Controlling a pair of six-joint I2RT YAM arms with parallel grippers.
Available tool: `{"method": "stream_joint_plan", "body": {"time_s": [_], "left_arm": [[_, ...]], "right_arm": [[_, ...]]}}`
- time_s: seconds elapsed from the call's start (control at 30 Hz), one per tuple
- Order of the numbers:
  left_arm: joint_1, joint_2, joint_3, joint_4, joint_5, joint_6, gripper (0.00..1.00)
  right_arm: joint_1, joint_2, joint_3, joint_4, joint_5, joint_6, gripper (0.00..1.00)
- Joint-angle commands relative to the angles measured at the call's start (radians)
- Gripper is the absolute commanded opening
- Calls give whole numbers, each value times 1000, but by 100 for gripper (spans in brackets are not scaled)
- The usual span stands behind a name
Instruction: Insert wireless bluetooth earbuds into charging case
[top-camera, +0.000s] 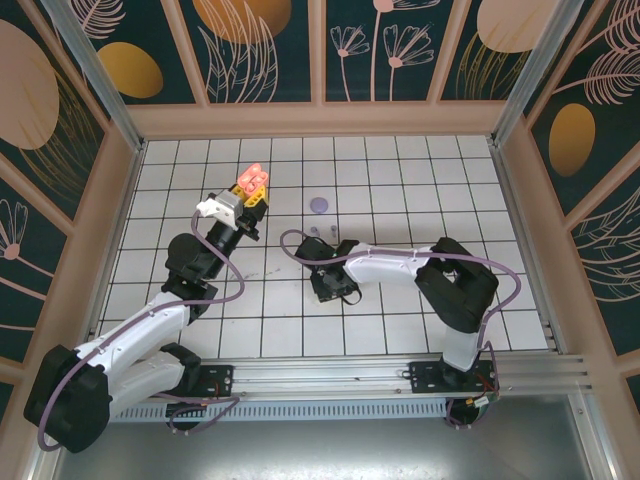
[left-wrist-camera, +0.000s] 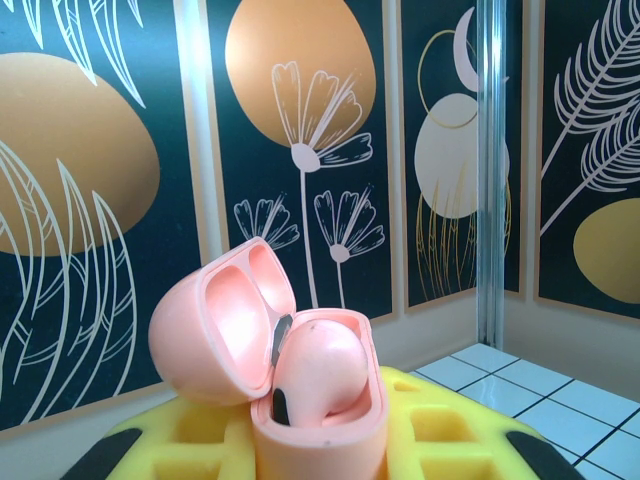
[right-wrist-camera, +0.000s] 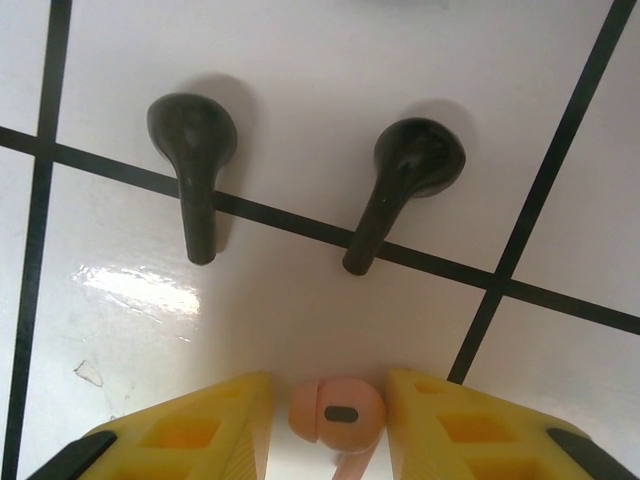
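Salmon case held, earbud not yet
Left hand (top-camera: 254, 190) clamps open salmon case (left-wrist-camera: 225, 330); right hand (right-wrist-camera: 328, 430) has open fingers around salmon earbud (right-wrist-camera: 337, 410) near two black earbuds (right-wrist-camera: 195, 150) on table (right-wrist-camera: 300, 300).

Two black earbuds (right-wrist-camera: 196, 170), two salmon earbuds (right-wrist-camera: 337, 410), one salmon case (left-wrist-camera: 215, 335), one lavender case (top-camera: 320, 204)

Salmon case (left-wrist-camera: 215, 335): glossy plast. Salmon earbud (right-wrist-camera: 335, 410): matt plast. Black earbuds (right-wrist-camera: 192, 135): satin. Tile top (right-wrist-camera: 330, 300): glossy w/ glare.
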Motion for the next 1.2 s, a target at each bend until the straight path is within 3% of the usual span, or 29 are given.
{"method": "stream_joint_plan", "body": {"time_s": [0.0, 0.67, 0.97, 1.17], "left_arm": [[-6, -16, 8, 23, 20, -13, 0], [-6, -17, 31, 0, 46, -12, 0], [-6, -19, 55, -19, 102, 11, 0], [-6, -12, 77, -38, 168, 57, 0]], "right_arm": [[0, 31, 23, -24, 53, 22, 36], [-5, -6, -14, 8, 56, 21, 24], [-3, -164, -32, 55, 88, 19, 23], [-8, -300, 55, 55, 150, -21, 21]]}}
